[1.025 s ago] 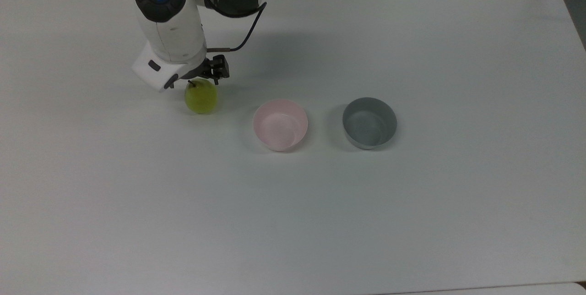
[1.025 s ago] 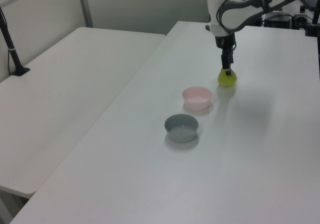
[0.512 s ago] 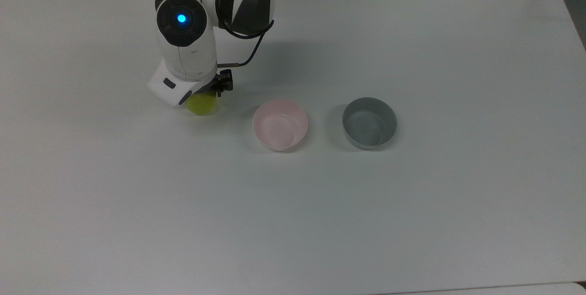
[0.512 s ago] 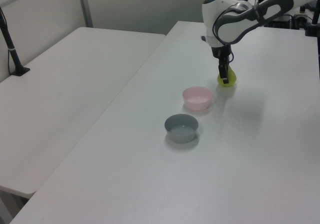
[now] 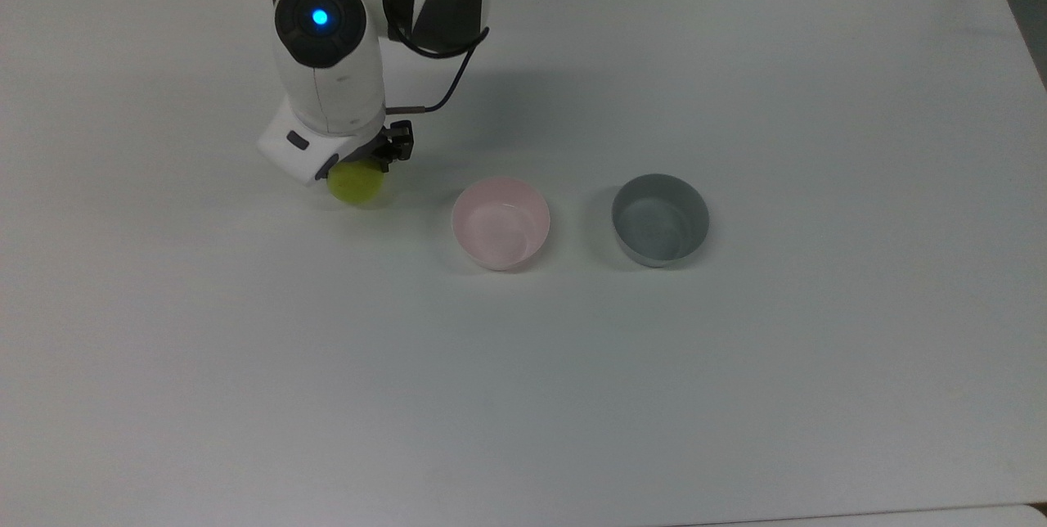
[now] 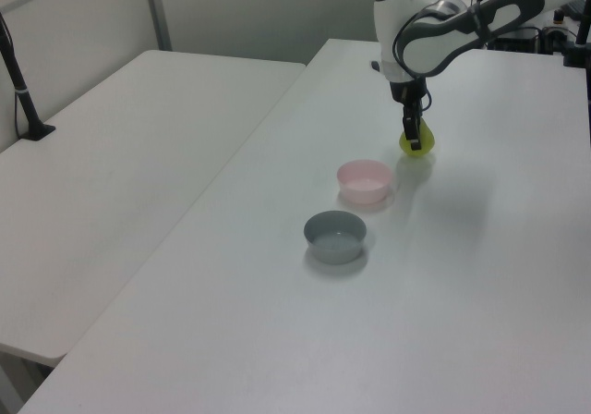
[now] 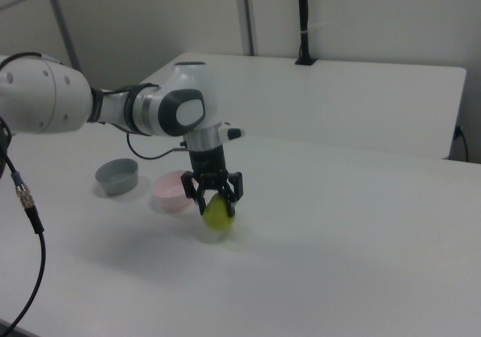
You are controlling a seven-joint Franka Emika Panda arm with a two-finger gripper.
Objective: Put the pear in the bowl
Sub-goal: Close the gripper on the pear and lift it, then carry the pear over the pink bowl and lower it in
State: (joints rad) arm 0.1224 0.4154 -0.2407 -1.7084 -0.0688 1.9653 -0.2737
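Pear (image 7: 218,214) sits clamped between the gripper (image 7: 215,198) fingers, lifted just off the table (image 5: 736,388) — the pink bowl (image 5: 501,222) lies to their right in the top view, near.

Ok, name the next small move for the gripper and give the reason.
Probably carry the pear sideways toward the pink bowl, to the top view's right. The gripper is shut on the pear, which hangs just above the table, and the bowl is empty.
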